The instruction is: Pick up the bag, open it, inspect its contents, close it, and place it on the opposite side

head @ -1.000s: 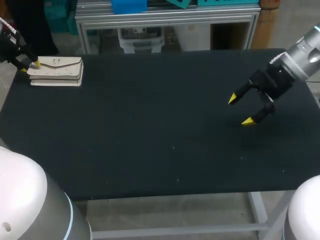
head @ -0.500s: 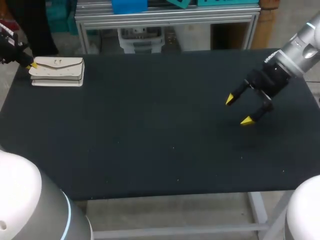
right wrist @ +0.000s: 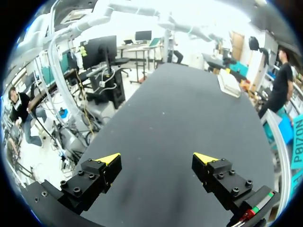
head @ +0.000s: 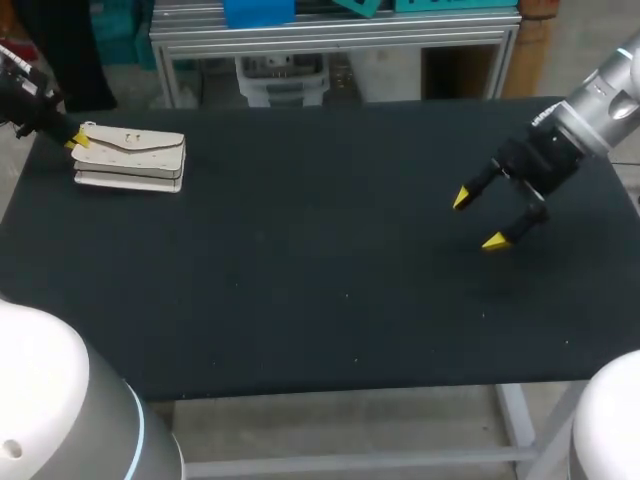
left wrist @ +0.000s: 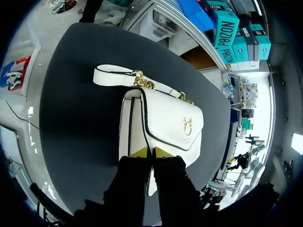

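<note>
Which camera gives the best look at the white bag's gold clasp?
The left wrist view: the bag lies close ahead of the end effector, clasp and chain plain. The head view shows it small near the table's far left corner, clasp barely visible. The right wrist view shows it tiny, far off.

Bag [head: 130, 158] on the table [head: 300, 300] at its far left corner, left gripper [head: 78, 140] at the bag's left end, right gripper [head: 478, 220] above the table's right side, well apart from the bag
</note>
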You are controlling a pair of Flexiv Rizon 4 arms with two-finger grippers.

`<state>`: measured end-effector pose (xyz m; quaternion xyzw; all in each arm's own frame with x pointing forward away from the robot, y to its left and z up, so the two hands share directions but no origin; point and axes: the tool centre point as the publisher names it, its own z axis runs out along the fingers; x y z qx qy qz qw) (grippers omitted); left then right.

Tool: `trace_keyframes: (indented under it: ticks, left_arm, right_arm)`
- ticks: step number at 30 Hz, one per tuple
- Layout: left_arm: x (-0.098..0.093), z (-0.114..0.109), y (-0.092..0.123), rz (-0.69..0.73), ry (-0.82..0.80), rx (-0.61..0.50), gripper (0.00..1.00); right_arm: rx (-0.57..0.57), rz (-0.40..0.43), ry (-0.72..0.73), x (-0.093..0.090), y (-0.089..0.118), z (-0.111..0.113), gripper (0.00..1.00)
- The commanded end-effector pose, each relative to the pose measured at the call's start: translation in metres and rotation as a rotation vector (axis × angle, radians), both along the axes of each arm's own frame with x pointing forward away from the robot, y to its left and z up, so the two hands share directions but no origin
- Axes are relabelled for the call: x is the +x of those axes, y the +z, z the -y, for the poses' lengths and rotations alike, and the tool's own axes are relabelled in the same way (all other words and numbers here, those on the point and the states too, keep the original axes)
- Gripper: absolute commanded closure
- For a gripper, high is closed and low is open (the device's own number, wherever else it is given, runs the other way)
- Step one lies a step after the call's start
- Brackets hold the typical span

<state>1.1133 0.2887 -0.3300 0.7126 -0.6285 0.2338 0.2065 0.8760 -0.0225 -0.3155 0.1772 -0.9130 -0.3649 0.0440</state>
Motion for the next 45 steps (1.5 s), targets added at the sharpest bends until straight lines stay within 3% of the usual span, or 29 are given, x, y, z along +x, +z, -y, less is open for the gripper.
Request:
trace_keyframes:
  ticks: [1,14,20,30,36,45]
  left_arm:
    - [-0.009,0.018,-0.002,-0.073,-0.055,-0.018,1.00]
    - [-0.042,0.088,-0.002,-0.040,-0.095,-0.080,1.00]
    - [-0.056,0.111,0.000,-0.037,-0.116,-0.094,1.00]
    - [-0.074,0.149,0.005,-0.009,-0.133,-0.131,1.00]
    - [-0.079,0.160,0.006,-0.016,-0.088,-0.159,1.00]
    - [-0.079,0.160,0.006,-0.016,-0.088,-0.159,1.00]
  right_arm:
    - [-0.018,0.007,-0.028,-0.004,-0.004,-0.003,0.00]
    - [-0.018,0.007,-0.028,-0.004,-0.004,-0.003,0.00]
    - [-0.051,0.078,-0.237,0.008,-0.008,0.014,0.00]
    - [-0.033,0.143,-0.314,0.014,-0.019,0.012,0.00]
    - [-0.036,0.162,-0.399,0.017,-0.022,0.010,0.00]
    - [-0.015,0.145,-0.398,0.018,-0.022,0.010,0.00]
